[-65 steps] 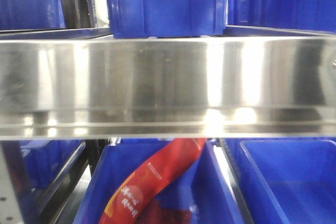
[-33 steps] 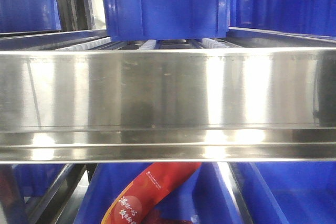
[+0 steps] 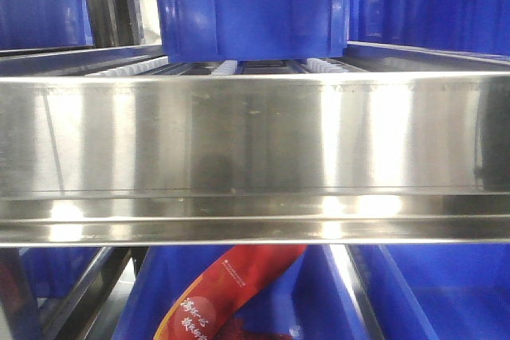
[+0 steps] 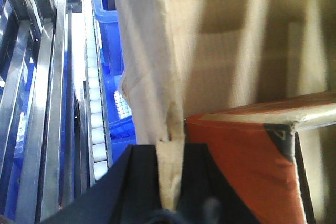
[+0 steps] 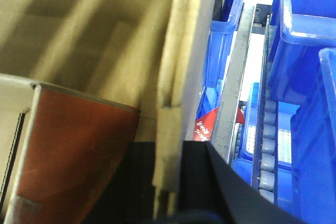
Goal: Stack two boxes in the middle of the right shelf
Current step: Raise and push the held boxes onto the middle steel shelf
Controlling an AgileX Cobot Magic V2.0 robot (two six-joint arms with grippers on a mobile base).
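Rail point(image 3: 255, 141) sank; left end effector point(image 4: 170, 157), right end effector point(image 5: 168, 153) pinch box point(image 4: 236, 51).

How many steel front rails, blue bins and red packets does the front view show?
Steel front rail: 1
Blue bins: 5, with 3 above the rail and 2 below; a blue patch at lower left is too cropped to count
Red packet: 1, lying in the lower middle bin
Total: 7
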